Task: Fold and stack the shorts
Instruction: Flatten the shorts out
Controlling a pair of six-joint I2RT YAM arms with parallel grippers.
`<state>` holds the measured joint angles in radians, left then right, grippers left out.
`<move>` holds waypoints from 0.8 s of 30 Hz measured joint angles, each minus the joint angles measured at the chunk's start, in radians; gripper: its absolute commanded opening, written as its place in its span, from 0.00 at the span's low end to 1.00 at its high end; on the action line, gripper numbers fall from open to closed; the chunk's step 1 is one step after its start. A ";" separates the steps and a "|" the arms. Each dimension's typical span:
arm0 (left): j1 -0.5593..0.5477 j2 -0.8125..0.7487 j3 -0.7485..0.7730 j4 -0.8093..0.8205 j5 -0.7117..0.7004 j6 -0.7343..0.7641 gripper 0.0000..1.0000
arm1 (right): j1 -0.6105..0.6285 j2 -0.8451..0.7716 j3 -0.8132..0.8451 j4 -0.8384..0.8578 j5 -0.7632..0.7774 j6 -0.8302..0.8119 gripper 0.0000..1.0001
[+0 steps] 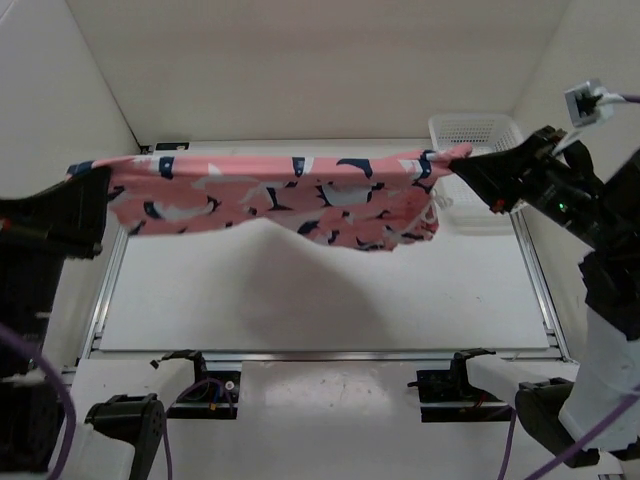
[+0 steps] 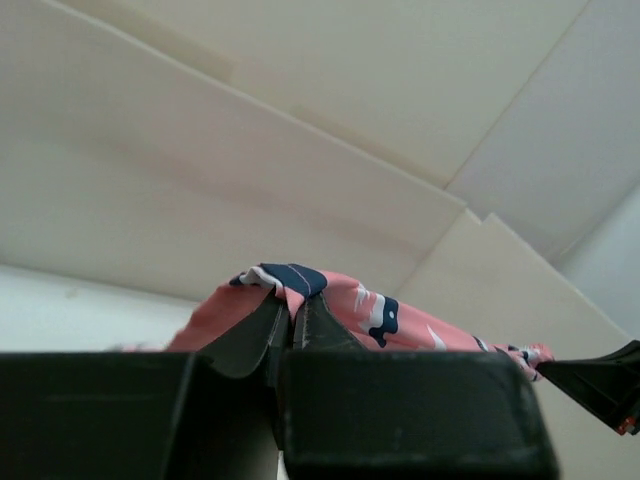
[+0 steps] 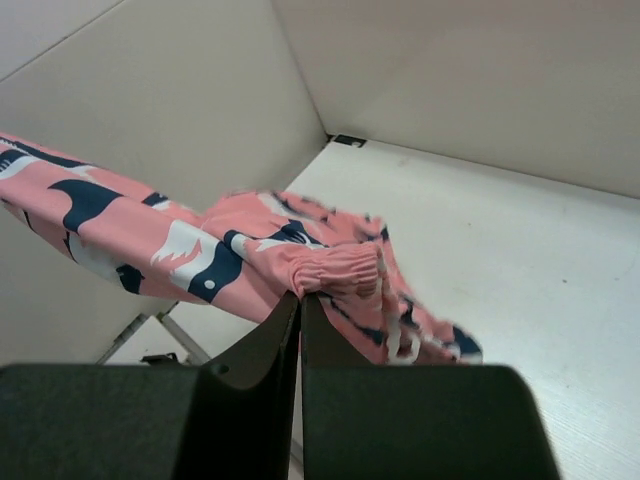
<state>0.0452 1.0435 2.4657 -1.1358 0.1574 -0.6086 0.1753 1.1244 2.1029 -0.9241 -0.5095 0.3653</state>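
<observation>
While shorts point(image 1: 270, 192) hang stretched in air above worktop point(image 1: 300, 300), left gripper point(image 1: 103, 192) clenched on one end, right gripper point(image 1: 453, 165) clenched on other; apparently no fold yet, folding and stacking remain.

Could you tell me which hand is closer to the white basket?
The right hand, pinching the shorts close to the basket; the left hand grips the opposite end.

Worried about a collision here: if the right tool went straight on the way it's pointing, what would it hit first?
The shorts it grips: the right tool points left along the stretched fabric, so it would bunch that first. Beyond is probably the left tool, though depth is unclear.
</observation>
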 measured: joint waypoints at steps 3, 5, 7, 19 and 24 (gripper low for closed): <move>-0.035 -0.033 0.051 -0.018 -0.033 0.003 0.10 | 0.003 -0.049 0.029 -0.048 -0.021 -0.003 0.00; -0.060 -0.040 0.060 -0.022 -0.049 0.011 0.10 | 0.003 -0.064 0.034 -0.069 -0.023 -0.004 0.00; -0.069 -0.042 0.028 -0.008 -0.116 0.034 0.10 | -0.002 -0.071 0.011 -0.091 0.020 -0.023 0.00; -0.072 0.253 -0.442 0.164 -0.243 0.149 0.10 | -0.025 0.151 -0.444 -0.017 0.220 -0.059 0.00; -0.072 0.473 -0.514 0.165 -0.211 0.175 0.10 | 0.077 0.277 -0.561 0.090 0.205 -0.054 0.00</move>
<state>-0.0265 1.5169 1.9514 -0.9710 -0.0536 -0.4339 0.2527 1.4017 1.5421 -0.8345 -0.3042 0.3115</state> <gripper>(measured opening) 0.132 0.002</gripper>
